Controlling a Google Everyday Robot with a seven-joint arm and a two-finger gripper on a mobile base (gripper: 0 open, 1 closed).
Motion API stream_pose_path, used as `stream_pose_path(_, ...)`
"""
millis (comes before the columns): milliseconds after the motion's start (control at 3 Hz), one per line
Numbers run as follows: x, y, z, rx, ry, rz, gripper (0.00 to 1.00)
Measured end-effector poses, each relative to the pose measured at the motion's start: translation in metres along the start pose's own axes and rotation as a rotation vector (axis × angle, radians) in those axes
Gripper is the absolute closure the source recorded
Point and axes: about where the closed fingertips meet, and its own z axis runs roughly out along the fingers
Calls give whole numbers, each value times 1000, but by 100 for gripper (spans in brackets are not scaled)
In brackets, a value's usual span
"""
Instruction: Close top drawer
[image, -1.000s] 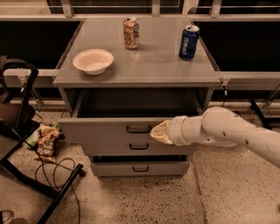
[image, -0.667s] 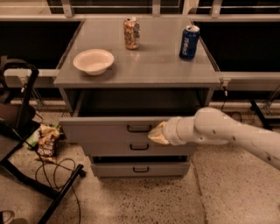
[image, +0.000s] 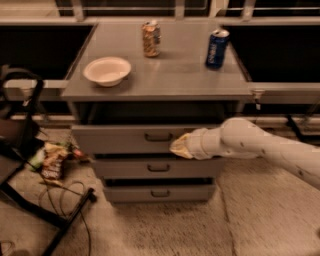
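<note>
The top drawer (image: 120, 137) is grey metal with a small black bar handle (image: 158, 136) mid-front. It stands partly pulled out of the grey cabinet, with a dark gap above its front. My gripper (image: 179, 146) comes in from the right on a white arm and sits against the drawer front, just right of the handle. Its yellowish tip touches or nearly touches the front panel.
Two lower drawers (image: 159, 168) sit under the top one. On the cabinet top (image: 175, 75) stand a white bowl (image: 107, 70), an orange can (image: 150, 38) and a blue can (image: 217, 48). A black frame (image: 20, 165), cables and snack bags (image: 51, 160) lie on the floor at left.
The drawer front has moved back toward the cabinet a little, and my gripper has moved in with it.
</note>
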Motion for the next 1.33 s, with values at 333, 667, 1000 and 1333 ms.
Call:
stream_pose_path(333, 0, 0, 0, 0, 0, 0, 100)
stream_pose_path(667, 0, 0, 0, 0, 0, 0, 82)
stream_pose_path(1000, 0, 0, 0, 0, 0, 0, 51)
stream_pose_path(1333, 0, 0, 0, 0, 0, 0, 26)
